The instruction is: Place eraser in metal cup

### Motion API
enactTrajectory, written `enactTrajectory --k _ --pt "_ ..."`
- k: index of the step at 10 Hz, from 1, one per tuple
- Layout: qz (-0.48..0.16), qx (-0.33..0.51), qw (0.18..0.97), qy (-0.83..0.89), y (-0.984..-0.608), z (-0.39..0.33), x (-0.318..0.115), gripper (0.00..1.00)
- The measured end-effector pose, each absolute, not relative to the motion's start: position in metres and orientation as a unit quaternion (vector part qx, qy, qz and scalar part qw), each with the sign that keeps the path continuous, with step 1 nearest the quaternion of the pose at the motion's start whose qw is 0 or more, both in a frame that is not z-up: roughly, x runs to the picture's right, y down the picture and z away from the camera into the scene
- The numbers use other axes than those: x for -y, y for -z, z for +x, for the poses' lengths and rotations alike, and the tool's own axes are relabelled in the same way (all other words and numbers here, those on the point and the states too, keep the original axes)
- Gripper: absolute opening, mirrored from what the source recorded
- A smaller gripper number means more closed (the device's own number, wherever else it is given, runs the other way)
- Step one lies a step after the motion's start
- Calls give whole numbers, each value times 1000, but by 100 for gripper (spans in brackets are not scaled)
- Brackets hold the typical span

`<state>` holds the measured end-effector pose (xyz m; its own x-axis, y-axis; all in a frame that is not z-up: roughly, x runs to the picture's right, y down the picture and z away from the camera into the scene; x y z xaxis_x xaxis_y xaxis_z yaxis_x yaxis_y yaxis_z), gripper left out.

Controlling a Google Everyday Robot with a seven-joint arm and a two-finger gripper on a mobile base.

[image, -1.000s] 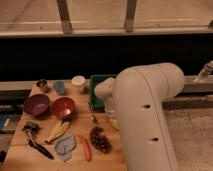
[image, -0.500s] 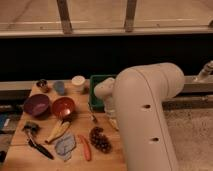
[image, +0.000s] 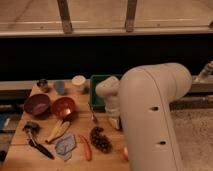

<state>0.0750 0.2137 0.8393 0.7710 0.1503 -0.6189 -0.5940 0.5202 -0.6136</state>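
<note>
The metal cup (image: 42, 85) is small, dark and shiny and stands upright at the table's back left corner. I cannot pick out the eraser; no small flat black block shows plainly. My gripper (image: 114, 121) hangs below the pale wrist (image: 107, 92) at the front right corner of the green bin, low over the table and largely hidden by my big white arm (image: 150, 120). It is far to the right of the metal cup.
A blue-grey cup (image: 60, 87) and a white cup (image: 78, 82) stand beside the metal cup. A green bin (image: 97, 85), purple bowl (image: 37, 105), red bowl (image: 63, 107), banana (image: 58, 131), grapes (image: 100, 140), red chili (image: 86, 149), blue-grey cloth (image: 65, 146) and black tool (image: 38, 145) lie on the wooden table (image: 20, 157).
</note>
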Motion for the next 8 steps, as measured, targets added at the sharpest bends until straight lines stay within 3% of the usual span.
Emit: enactTrajectory --k 4,8 --pt "-424 -252 841 -223 -835 75 -209 16" --pt "-381 -238 871 -199 -802 48 -176 16"
